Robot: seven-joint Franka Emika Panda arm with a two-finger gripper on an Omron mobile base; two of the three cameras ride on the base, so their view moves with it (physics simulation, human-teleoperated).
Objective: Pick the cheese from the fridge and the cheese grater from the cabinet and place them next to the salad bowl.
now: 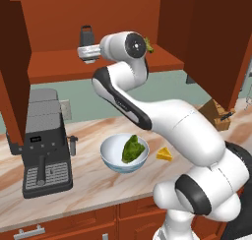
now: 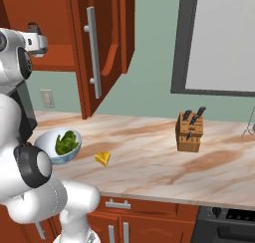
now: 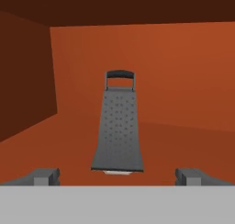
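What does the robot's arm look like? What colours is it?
The arm is made of chunky, rounded white shells, joined by dark, almost black bands at the joints. A round cap with a dark ring and grey centre sits on its uppermost joint. The gripper is small and pale grey, with two short dark grey fingertips. No cables or markings can be seen.

The arm (image 1: 162, 116) rises from 5 o'clock, bends, and reaches level toward 10 o'clock. Its gripper (image 3: 117, 176) points straight ahead, jaws spread wide, holding nothing.
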